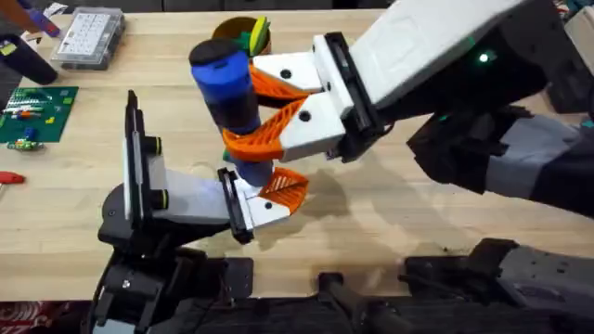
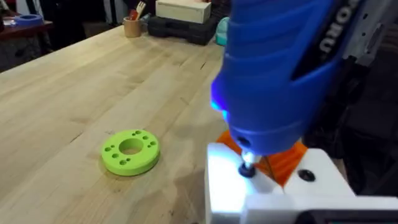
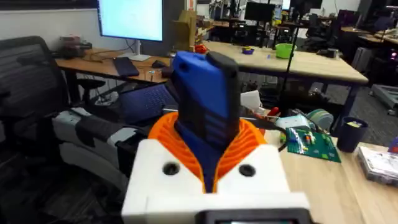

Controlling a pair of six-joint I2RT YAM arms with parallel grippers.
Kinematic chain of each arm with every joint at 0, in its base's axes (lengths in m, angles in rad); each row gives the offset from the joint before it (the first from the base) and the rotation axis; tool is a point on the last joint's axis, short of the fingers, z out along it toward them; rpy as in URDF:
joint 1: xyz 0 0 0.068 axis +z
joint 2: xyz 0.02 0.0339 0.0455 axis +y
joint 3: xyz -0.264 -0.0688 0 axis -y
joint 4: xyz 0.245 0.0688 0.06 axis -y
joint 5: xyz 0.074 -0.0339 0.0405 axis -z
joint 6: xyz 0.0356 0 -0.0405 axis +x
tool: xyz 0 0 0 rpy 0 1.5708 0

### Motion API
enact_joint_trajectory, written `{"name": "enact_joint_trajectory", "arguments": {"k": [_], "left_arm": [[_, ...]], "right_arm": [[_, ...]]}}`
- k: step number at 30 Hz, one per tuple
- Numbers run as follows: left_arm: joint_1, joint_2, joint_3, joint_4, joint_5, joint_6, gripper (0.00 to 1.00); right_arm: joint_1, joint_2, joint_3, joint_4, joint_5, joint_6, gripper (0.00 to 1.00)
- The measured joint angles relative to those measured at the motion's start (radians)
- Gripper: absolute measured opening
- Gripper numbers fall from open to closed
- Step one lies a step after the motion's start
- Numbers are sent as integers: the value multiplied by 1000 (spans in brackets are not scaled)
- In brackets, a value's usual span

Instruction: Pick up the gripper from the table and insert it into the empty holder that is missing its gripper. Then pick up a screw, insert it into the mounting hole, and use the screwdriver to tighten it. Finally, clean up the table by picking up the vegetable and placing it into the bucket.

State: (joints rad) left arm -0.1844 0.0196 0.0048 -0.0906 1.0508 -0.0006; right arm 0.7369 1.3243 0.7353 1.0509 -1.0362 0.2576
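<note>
1. The step in hand looks to be the tightening of the screw. The right gripper [image 1: 278, 109] has its orange fingers clenched round the screwdriver [image 1: 225, 85], which stands upright with its tip down on the holder [image 1: 190, 197].
2. In the left wrist view the driver's narrow tip meets a screw [image 2: 247, 169] seated in the white face, so the mounting hole is presumably under it. A blue glow shows on the driver's body.
3. The gripper [image 1: 283, 189], the small orange finger, already sits at the holder's front end, just beside the driver's tip.
4. The left arm's own jaws stand shut.
5. The next move, as I judge it, calls for keeping the driver square over the screw until it seats, then lifting straight off and setting the tool down.
6. The vegetable step remains; I cannot pick out the vegetable. The bucket [image 1: 243, 33] stands beyond the driver at the far side of the table [image 1: 399, 209].
7. The table is pale wood. A lime-green disc [image 2: 130, 151] lies on it near the holder; a green circuit board [image 1: 32, 113] and a clear parts box [image 1: 88, 35] lie off to the left.
8. Farther off, the room holds desks, a lit monitor [image 3: 130, 20] and office chairs.
</note>
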Motion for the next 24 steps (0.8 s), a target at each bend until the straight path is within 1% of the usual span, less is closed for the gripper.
{"name": "enact_joint_trajectory", "arguments": {"k": [11, 18, 21, 24], "left_arm": [[0, 0, 0, 0, 0, 0, 12], [0, 0, 0, 1, 1, 0, 12], [0, 0, 0, 3, 1, 0, 12], [0, 0, 0, 0, -1, 0, 12]], "right_arm": [[1, 1, 0, 4, 0, 1, 44], [1, 12, 2, 32, 6, 58, 45], [-6, 17, 33, 15, -4, 91, 44], [-17, 18, 110, -32, -27, 135, 46]]}}
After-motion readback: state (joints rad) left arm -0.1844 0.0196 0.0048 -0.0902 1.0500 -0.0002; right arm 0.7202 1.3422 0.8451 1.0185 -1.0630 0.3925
